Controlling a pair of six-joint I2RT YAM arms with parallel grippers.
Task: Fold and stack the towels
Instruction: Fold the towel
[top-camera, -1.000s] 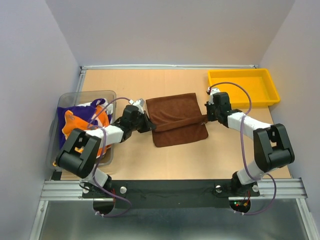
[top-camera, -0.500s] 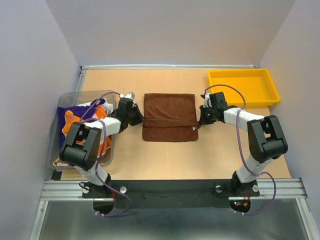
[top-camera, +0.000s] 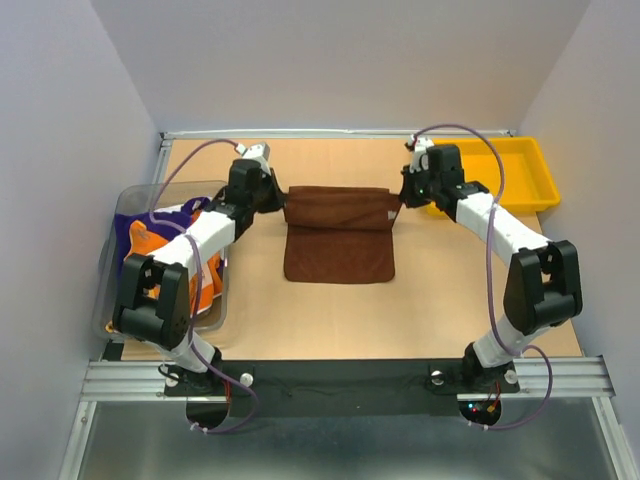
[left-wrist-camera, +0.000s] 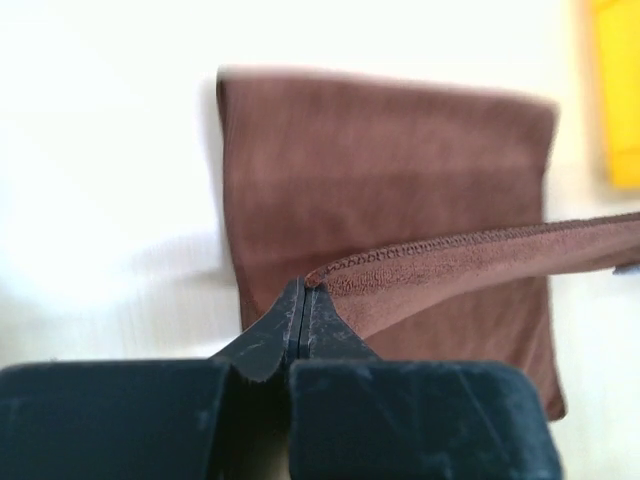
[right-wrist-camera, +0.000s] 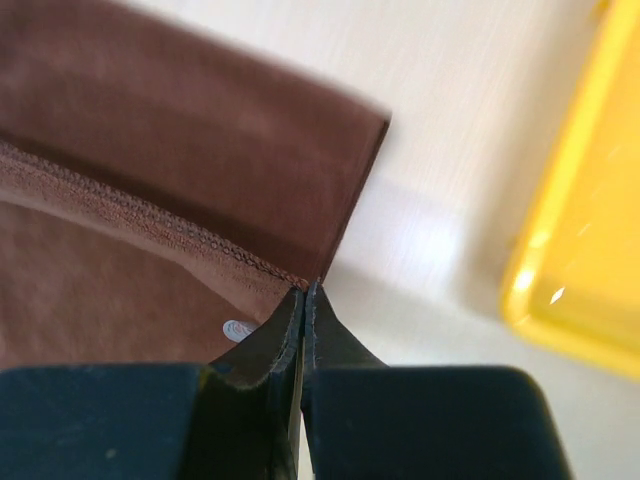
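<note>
I am folding the brown towel in the middle of the table. My left gripper pinches one corner tight, and my right gripper pinches the other corner. The edge between them hangs up off the table, over the far part of the towel.

To do this well, I think both hands should move together and stay level, so the edges line up. Then let go low.

The other towels sit in the bin just beside my left arm. The yellow tray is near my right gripper. I have room toward the far wall and near me.
</note>
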